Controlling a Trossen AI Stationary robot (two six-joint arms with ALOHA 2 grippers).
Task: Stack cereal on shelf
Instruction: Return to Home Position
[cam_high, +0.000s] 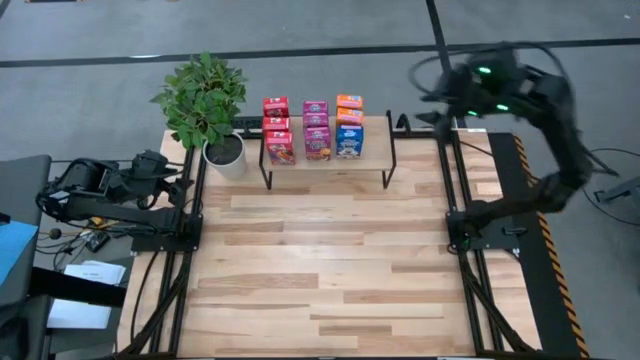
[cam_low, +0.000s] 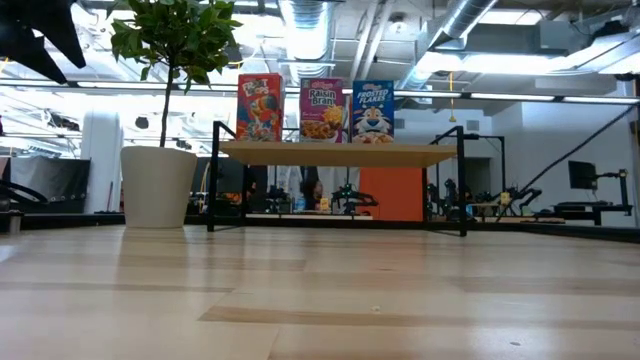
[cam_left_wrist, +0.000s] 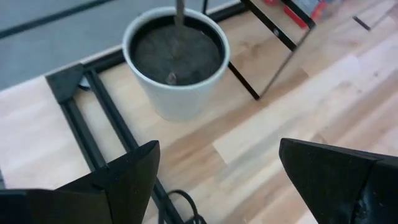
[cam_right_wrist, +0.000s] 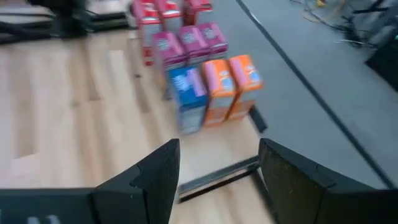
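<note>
At the left edge of the table (cam_high: 330, 270), the left gripper (cam_left_wrist: 217, 171) hangs wide open, empty, beside the potted plant (cam_high: 205, 100). Cereal boxes (cam_high: 315, 130) stand on the shelf (cam_high: 378, 148) in red, magenta and orange rows, a blue box (cam_high: 349, 141) in front. Past its right end, the right gripper (cam_right_wrist: 217, 165) gapes empty.

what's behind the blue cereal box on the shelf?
Two orange boxes, one behind the other, in line behind the blue box on the shelf, seen from above. In the low view the blue box covers them; their fronts are hidden.
</note>
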